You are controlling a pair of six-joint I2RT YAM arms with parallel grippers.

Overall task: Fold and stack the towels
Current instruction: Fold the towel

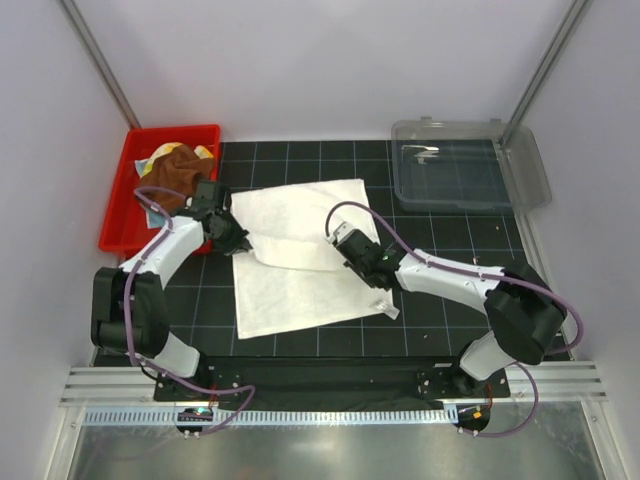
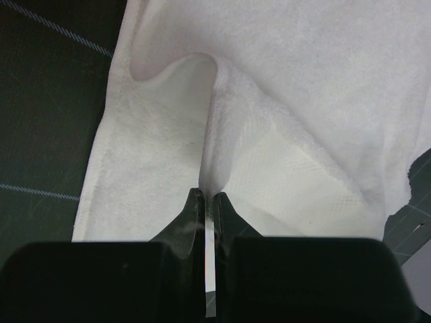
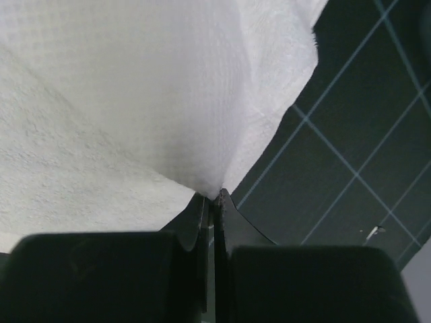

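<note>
Top view, clock directions taken from the centre of the mat (image 1: 450,240).

- White towel (image 1: 300,280) lies at the centre of the black grid mat, partly doubled: an upper layer covers its 12 o'clock half, and a single layer runs down to 6 o'clock.
- The towel's 5 o'clock corner has a pale tag sticking out.
- Left gripper (image 1: 240,243) is at the towel's 9 o'clock edge. In the wrist view its fingers (image 2: 195,208) are pinched together on a raised ridge of the white towel (image 2: 303,81).
- Right gripper (image 1: 365,268) is at the towel's 3 o'clock edge. In the wrist view its fingers (image 3: 202,212) are closed on a gathered point of the cloth (image 3: 135,101), with bare mat (image 3: 350,168) beside it.
- Red bin (image 1: 120,215) sits at 10 o'clock, off the mat's corner. It holds the rust-brown towel (image 1: 178,180) and the yellow towel (image 1: 170,152), both bunched.
- Clear container (image 1: 450,170) stands at 2 o'clock, well apart from the towel.
- Open mat shows as a wide band at 3 o'clock and narrower strips at 12, 6 and 9 o'clock.
</note>
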